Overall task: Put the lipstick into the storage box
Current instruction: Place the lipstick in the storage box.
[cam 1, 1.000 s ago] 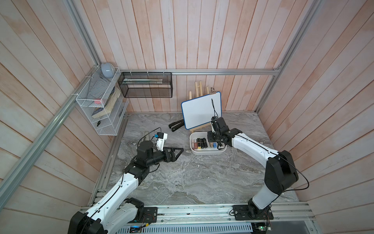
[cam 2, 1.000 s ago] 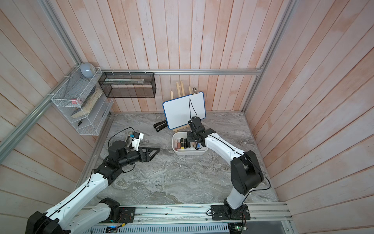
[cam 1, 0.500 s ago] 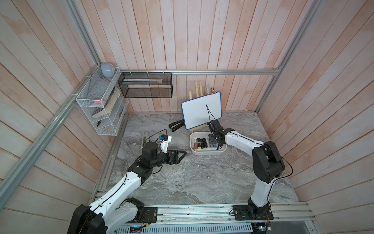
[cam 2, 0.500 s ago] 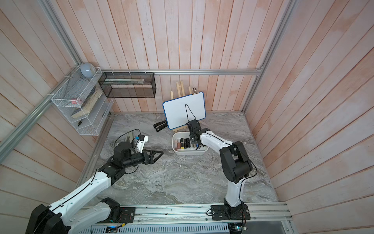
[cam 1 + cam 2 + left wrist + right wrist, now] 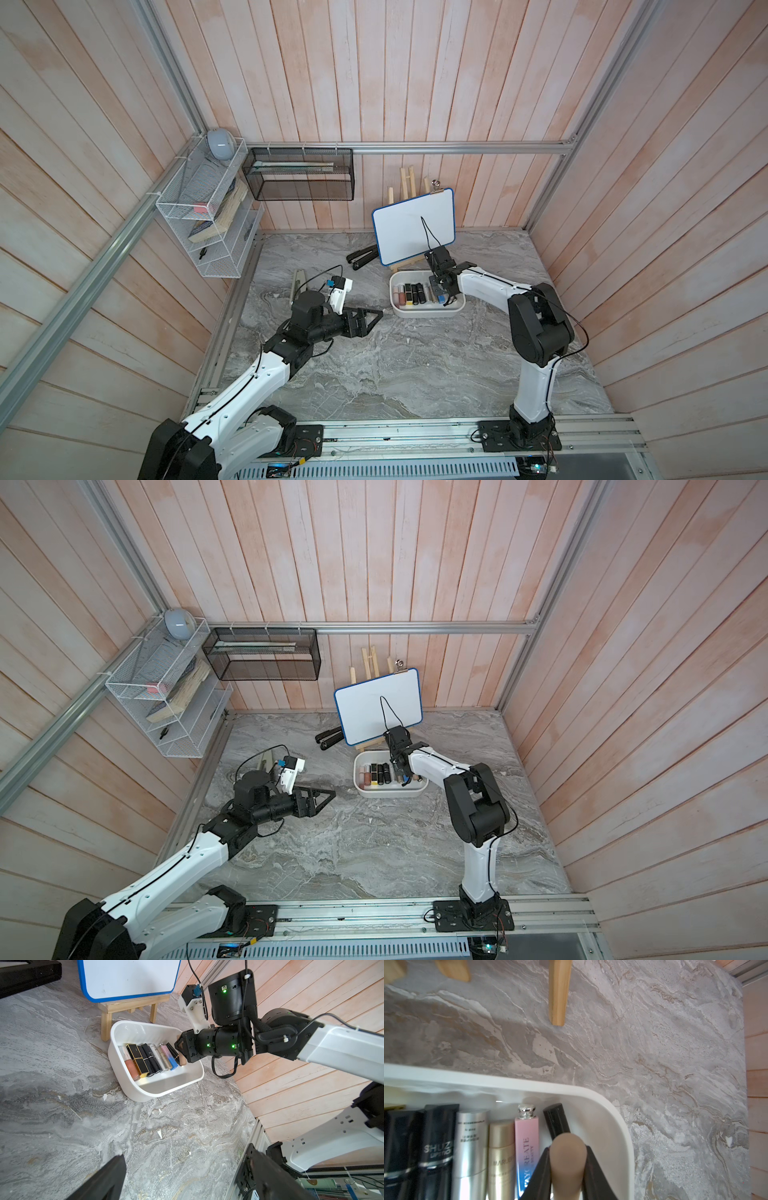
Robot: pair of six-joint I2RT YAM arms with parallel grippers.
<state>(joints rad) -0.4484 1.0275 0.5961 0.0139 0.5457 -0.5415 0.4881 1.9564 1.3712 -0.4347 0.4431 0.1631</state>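
left gripper (image 5: 373, 321) jaws spread, arm extended | right gripper (image 5: 568, 1152) clamped on lipstick (image 5: 566, 1169), arm extended

R arm (image 5: 536, 328) elbow swung in toward storage box (image 5: 428, 313); L pincer (image 5: 373, 319) crept fwd, slightly nearer box.

In the storage box (image 5: 508, 1082), the black tube (image 5: 438, 1147) is showing "SHUZI LIPSTIC", the gold tube (image 5: 501, 1147) is reading "MARUB", and the pink-blue tube (image 5: 527, 1142) is showing "AYCREATE BEAUTY".

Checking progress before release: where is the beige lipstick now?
In the right wrist view the beige lipstick sits clamped in the right gripper, inside the storage box at the row's right-arm end, beside the black tube.
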